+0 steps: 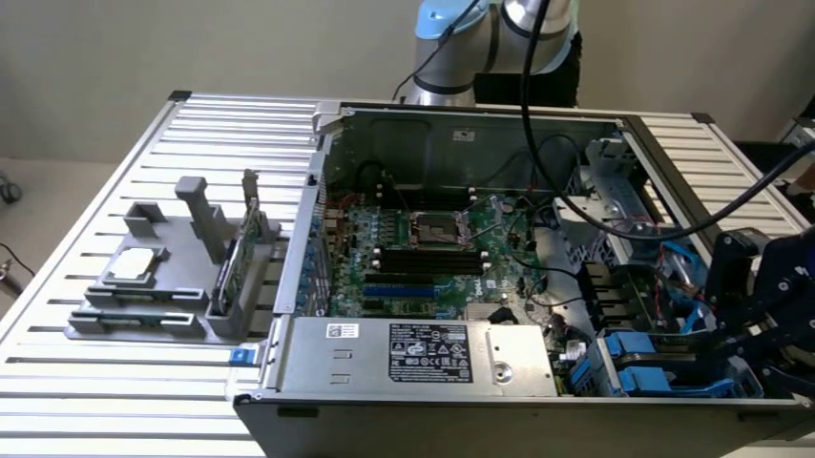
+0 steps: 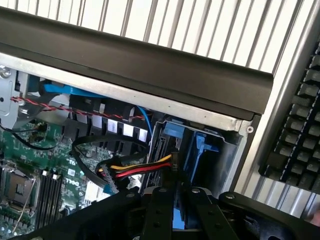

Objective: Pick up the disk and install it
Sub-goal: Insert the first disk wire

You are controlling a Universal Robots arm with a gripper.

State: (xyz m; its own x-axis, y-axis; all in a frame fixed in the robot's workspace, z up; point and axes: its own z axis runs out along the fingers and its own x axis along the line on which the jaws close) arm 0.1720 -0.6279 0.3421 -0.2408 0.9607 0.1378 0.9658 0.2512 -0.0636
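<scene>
The claw point(image 2: 175, 220) is narrowly closed, seemingly gripping the black plug of the coloured power cables at the drive bay point(image 2: 200, 145).

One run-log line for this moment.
end effector: over drive bay | blue-framed silver-grey metal disk: in bay | open computer case: on slatted table

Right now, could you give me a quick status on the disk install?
Gripper low over the drive bay. Blue-framed disk in the bay. Gripped cables close beside it.
</scene>
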